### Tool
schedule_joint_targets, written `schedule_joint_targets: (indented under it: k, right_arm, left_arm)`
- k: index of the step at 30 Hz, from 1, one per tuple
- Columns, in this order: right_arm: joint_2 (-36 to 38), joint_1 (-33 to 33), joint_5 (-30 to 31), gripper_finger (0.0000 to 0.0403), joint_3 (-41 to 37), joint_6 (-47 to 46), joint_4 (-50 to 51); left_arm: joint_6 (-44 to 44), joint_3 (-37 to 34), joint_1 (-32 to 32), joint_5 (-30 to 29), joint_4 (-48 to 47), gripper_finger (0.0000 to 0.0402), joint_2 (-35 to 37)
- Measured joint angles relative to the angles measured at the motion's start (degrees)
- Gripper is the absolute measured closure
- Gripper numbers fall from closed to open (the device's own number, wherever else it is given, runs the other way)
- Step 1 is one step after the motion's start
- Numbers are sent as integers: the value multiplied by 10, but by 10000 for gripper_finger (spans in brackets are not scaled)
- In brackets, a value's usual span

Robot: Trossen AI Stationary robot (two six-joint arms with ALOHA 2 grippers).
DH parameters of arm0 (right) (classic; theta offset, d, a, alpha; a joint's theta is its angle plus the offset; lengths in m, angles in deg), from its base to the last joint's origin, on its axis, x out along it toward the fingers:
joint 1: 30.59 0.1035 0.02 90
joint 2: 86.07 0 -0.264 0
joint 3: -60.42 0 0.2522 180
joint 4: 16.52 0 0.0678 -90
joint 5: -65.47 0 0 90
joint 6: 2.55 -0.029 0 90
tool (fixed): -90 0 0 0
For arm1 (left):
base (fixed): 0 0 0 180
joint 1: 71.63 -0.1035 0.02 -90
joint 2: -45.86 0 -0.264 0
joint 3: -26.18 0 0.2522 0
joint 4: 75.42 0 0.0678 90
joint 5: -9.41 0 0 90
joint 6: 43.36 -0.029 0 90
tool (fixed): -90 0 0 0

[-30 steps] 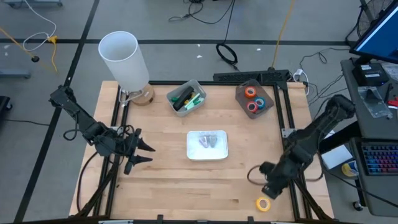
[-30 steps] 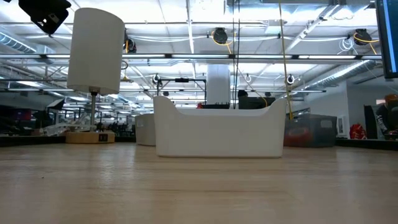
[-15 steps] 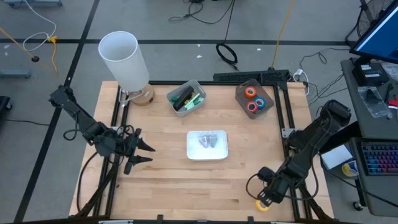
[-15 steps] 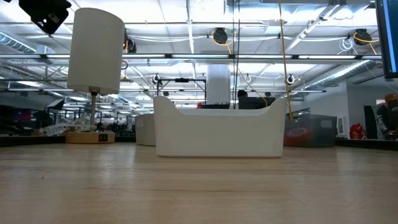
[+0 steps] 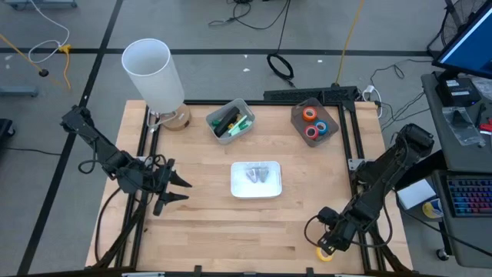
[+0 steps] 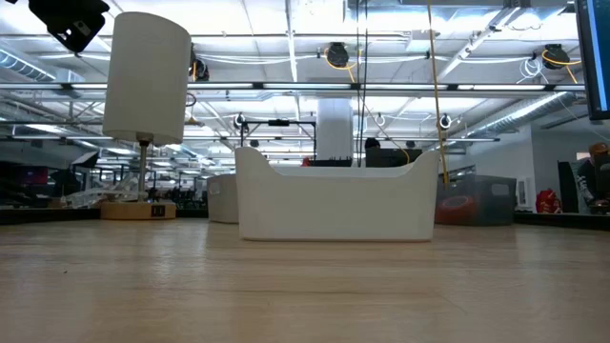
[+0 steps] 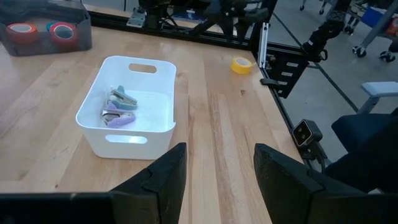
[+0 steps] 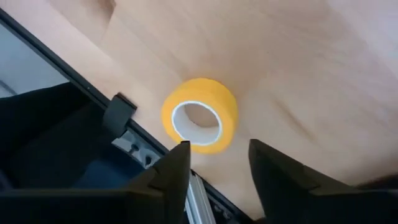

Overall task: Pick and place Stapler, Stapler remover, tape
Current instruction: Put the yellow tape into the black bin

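Wooden table [image 5: 207, 223], right gripper [image 8: 214, 163] jaws parted — above yellow tape roll [image 8: 200, 114], untouched, left gripper [image 7: 216, 168] jaws parted, empty.

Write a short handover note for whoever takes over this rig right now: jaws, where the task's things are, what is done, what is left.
Right gripper: jaws open, poised over the yellow tape roll, which lies near the table's front right corner; not gripped.
Left gripper: jaws open, empty, waiting at the table's left side.
Orange, blue and red tape rolls sit in the dark bin. Small pastel items lie in the white tray; dark and green items in the grey bin.
Left: grasp the yellow roll and put it with the other tapes, probably.
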Motion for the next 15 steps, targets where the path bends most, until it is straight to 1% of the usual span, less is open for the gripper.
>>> schedule_joint_targets:
  k: [4, 7, 11, 15]
  right_arm:
    - [0, 0, -2, 213, -47, -9, -76]
    - [0, 0, -16, 196, -87, -31, -149]
    - [0, 4, -33, 187, -141, -72, -216]
    - [0, 15, -46, 188, -185, -112, -276]
  left_arm:
    - [2, 0, 0, 0, 0, 215, 0]
    - [4, 0, 0, 0, 1, 215, 0]
    - [4, 0, 0, 0, 1, 215, 0]
    - [9, 0, 0, 0, 1, 215, 0]
